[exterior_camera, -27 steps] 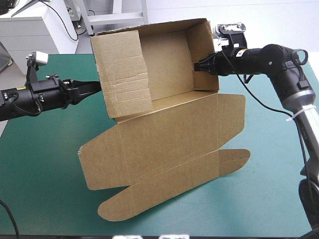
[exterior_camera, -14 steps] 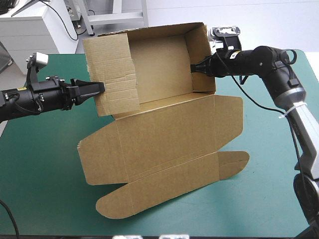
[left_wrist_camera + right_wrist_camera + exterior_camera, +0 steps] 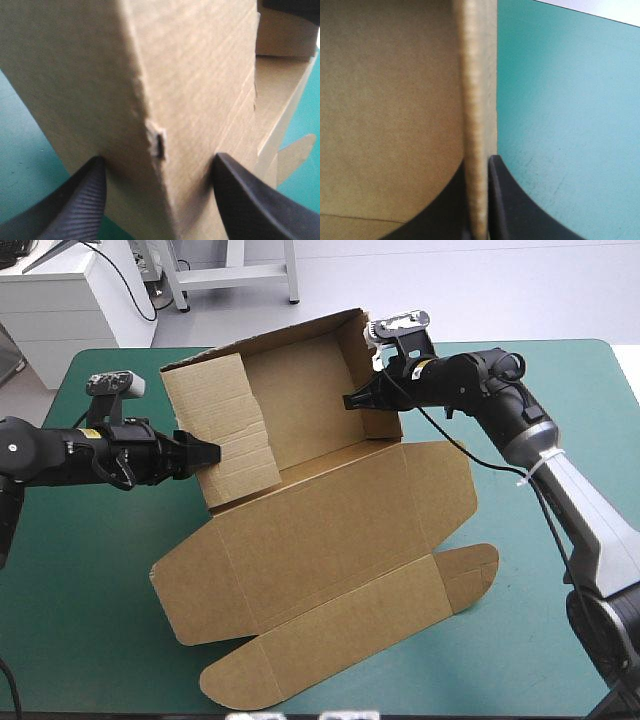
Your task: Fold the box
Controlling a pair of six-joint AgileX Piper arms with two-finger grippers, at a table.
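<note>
The brown box (image 3: 330,530) stands mid-table with its tray walls raised toward the far edge and its lid flat toward the front. My left gripper (image 3: 207,453) is open at the left wall (image 3: 225,430). In the left wrist view that wall's corner (image 3: 165,100) sits between the spread fingers of the left gripper (image 3: 157,162). My right gripper (image 3: 348,400) reaches in from the right and is shut on the right wall (image 3: 372,350). Seen from the right wrist, the board's edge (image 3: 475,100) runs up between the closed fingers of the right gripper (image 3: 479,167).
The teal-green cover (image 3: 80,570) shows bare at the front left and along the right side. Two rounded lid flaps (image 3: 240,680) (image 3: 470,570) lie flat near the front edge.
The box has slid and turned toward the left, carried by the right gripper. The left gripper has moved in to the left wall's corner, and that wall now stands more upright.
</note>
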